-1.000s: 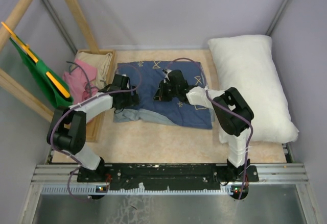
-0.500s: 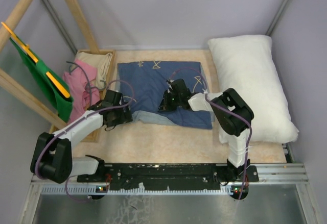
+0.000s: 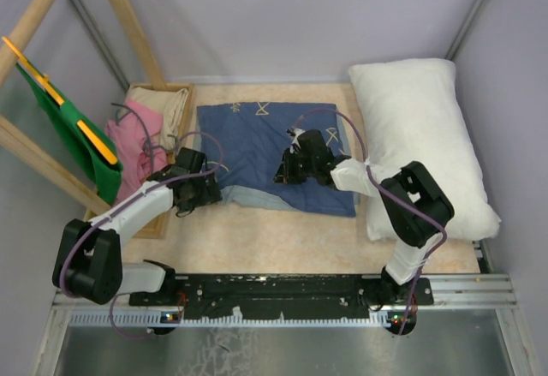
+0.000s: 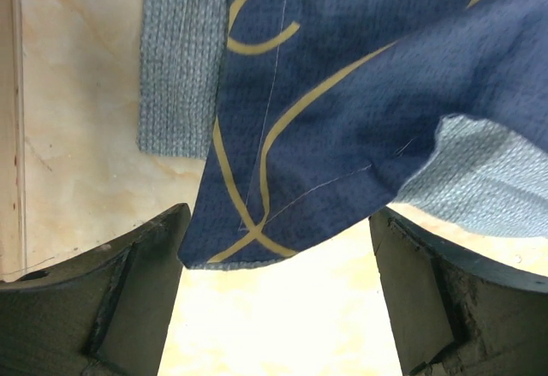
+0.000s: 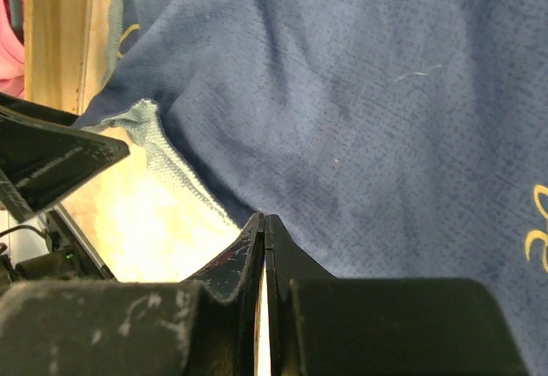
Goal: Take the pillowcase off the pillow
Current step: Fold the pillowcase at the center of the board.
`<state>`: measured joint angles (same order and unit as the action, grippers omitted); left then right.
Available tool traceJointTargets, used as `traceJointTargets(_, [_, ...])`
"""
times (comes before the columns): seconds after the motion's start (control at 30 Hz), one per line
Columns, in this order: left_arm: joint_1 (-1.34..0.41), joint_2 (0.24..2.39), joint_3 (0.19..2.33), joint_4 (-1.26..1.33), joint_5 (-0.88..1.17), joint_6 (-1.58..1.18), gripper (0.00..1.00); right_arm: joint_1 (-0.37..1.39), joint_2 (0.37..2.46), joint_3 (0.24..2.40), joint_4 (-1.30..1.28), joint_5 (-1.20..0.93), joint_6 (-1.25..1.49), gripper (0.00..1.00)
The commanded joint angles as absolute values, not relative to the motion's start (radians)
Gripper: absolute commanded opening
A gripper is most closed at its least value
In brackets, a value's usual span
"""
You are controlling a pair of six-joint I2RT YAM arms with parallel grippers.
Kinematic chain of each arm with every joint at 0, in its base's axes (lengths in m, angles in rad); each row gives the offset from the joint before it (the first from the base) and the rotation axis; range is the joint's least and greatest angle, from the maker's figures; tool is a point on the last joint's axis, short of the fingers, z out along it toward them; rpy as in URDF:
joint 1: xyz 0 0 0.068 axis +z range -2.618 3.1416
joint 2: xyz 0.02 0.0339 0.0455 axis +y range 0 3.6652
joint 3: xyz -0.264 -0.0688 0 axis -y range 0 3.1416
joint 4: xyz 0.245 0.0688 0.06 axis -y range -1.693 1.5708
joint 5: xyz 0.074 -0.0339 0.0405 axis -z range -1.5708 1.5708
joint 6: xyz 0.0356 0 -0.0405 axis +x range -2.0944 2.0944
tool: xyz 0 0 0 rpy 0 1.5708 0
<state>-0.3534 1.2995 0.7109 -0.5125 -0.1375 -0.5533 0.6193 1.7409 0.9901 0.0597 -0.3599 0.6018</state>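
Observation:
The navy pillowcase [image 3: 257,136] with pale yellow outlines lies flat on the table, its lighter blue-grey inside showing along the near edge. The white pillow [image 3: 419,136] lies bare beside it on the right. My left gripper [image 3: 208,193] is open at the pillowcase's near-left corner. In the left wrist view that corner [image 4: 248,239] hangs between the fingers [image 4: 128,299] of the left gripper [image 4: 278,307], touching neither. My right gripper [image 3: 285,170] is shut, its tips [image 5: 264,222] low over the navy cloth [image 5: 342,93] with nothing seen between them.
A wooden tray [image 3: 175,93] at the left holds a pink cloth [image 3: 137,123] and a beige cloth [image 3: 158,102]. A green cloth [image 3: 64,123] hangs from a slanted wooden frame [image 3: 128,25]. Grey walls close in the back and both sides.
My left gripper has drawn back from on top of the pillowcase to its near-left corner. The bunched cloth now lies flatter. My right gripper slid slightly nearer and its elbow swung right.

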Motion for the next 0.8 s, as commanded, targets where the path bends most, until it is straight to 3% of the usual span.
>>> traceJointTargets(0.0, [-0.356, 1.315, 0.779, -0.513, -0.174, -0.582, 0.92, 0.598, 1.692, 0.967, 0.061, -0.356, 0.577, 0.03])
traceJointTargets(0.17, [-0.342, 1.297, 0.792, -0.527, -0.133, -0.681, 0.94, 0.597, 1.690, 0.970, 0.061, -0.359, 0.576, 0.03])
traceJointTargets(0.57, [-0.335, 1.295, 0.774, -0.619, -0.229, -0.689, 0.74, 0.587, 1.686, 0.977, 0.052, -0.376, 0.571, 0.03])
traceJointTargets(0.77, [-0.280, 1.210, 0.700, -0.618, -0.209, -0.818, 0.80, 0.584, 1.682, 0.972, 0.052, -0.380, 0.568, 0.03])
